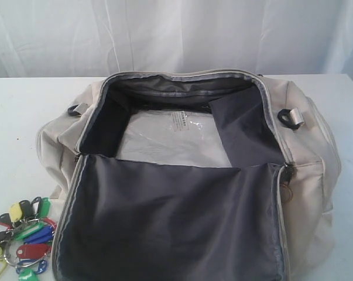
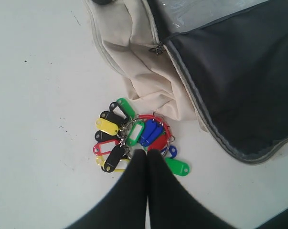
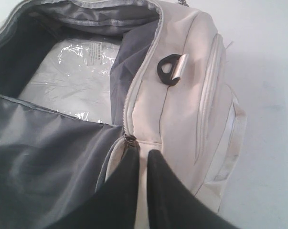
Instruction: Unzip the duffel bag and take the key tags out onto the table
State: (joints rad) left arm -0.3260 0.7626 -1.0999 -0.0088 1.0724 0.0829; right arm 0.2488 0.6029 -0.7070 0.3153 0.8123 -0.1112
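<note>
At the far left of the white worktop (image 1: 18, 117) lie the key tags (image 1: 25, 237) – red, green, blue, yellow and black ones bunched on metal rings, out of the bag and just beside its left corner. My left hand (image 2: 147, 153) hangs right over them, its black fingers (image 2: 129, 191) clenched tight against each other with nothing visible between them; the tips are high above the bunch, and they do not touch it. Next comes the duffel bag (image 1: 316, 152), cream-white and unzipped wide, with a black D-ring (image 1: 78, 109) on its left end. Its big flap (image 1: 176, 222) is folded toward the near edge, dark grey lining up. In the open hollow behind the flap lies a flat clear plastic packet (image 1: 176, 137) with a small block of print on it. Further right, a second D-ring (image 1: 290, 119) sits on the bag's right end, and below it the zipper pull (image 3: 130, 140) rests where the flap's zip line stops. My right hand (image 3: 143, 153) hovers well away from that corner – its fingers nearly together with a thin slit between them, the tips well short of the pull. I cannot tell whether it grips anything. A shiny strap (image 3: 232, 138) runs down the bag's right side.
</note>
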